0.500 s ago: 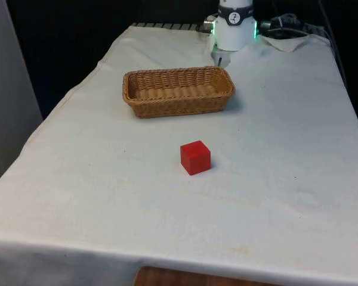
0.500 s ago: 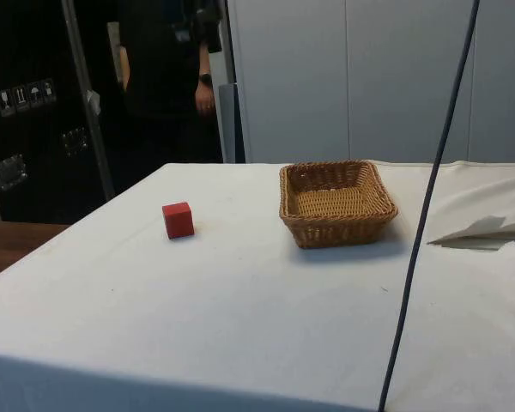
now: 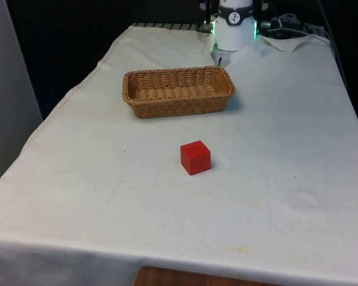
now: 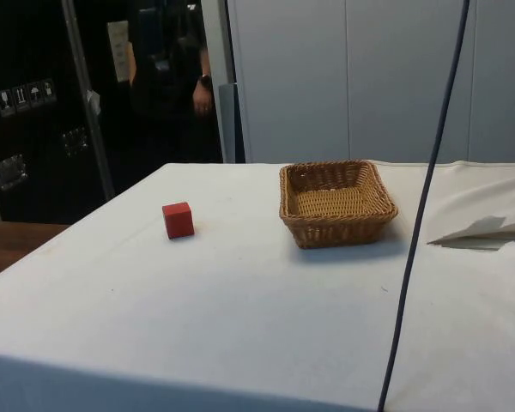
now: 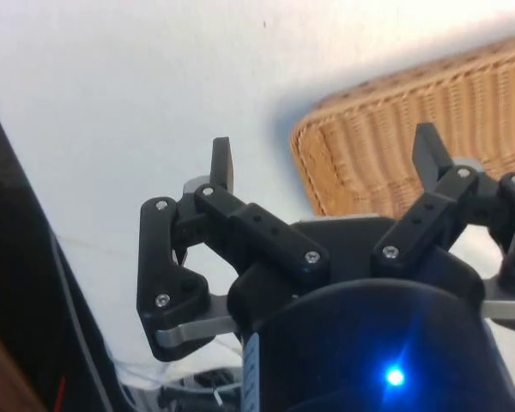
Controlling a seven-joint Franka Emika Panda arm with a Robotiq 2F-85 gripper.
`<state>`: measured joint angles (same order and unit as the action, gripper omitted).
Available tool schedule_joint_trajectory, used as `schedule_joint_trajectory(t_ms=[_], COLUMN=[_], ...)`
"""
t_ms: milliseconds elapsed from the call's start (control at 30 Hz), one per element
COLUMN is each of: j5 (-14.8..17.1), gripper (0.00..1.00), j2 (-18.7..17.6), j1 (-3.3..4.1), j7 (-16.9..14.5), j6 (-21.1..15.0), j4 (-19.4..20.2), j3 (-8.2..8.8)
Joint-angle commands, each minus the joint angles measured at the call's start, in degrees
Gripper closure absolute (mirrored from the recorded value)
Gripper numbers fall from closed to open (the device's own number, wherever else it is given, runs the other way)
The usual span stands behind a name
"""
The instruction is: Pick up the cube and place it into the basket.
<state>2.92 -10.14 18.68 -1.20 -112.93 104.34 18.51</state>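
Front view: the red cube [image 3: 195, 157] sits alone on the white cloth [image 3: 286, 179], near the middle of the table, with the wicker basket [image 3: 178, 90] well apart from it on the far side. Nothing touches the cube. The arm's white base [image 3: 234, 27] stands beyond the basket. By the look of it the task is at its very start — the pick has not begun, and the first step in hand is the approach to the cube.

Side view: the cube [image 4: 178, 220] rests flat on the cloth, upright, with the basket [image 4: 336, 202] apart from it and empty inside as far as can be seen. A person [image 4: 167, 77] stands in the dark space behind the table, away from both things. A dark cable [image 4: 421, 215] hangs across this view in front of the table.

Wrist view: the gripper [image 5: 326, 159] has its fingers spread wide — they hold nothing and touch nothing. Between and beyond the fingers [image 5: 222, 163] lie the bare cloth and one corner of the basket [image 5: 395, 129], so the gripper seems to hang above the basket's end, not above the cube.

The next move, I judge, calls for carrying the gripper over to the cube, lining the spread fingers with two opposite faces, lowering around it, and only then closing.
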Motion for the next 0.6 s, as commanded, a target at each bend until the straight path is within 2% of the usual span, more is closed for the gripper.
schedule_joint_trajectory(t_ms=[0,300,333,567], j5=[0.1,0.3,0.0,0.5], gripper=[0.0,0.0,0.0,0.0], j2=[-0.7,-4.2,-3.8,-7.7], j1=[0.0,-0.06,0.0,-0.06], j7=[0.4,0.3,0.2,0.5], j6=[-1.2,-6.4,-6.1,-9.2], j4=[-0.1,-0.5,-0.1,-2.5], j3=[0.0,-0.11,-0.06,-0.23])
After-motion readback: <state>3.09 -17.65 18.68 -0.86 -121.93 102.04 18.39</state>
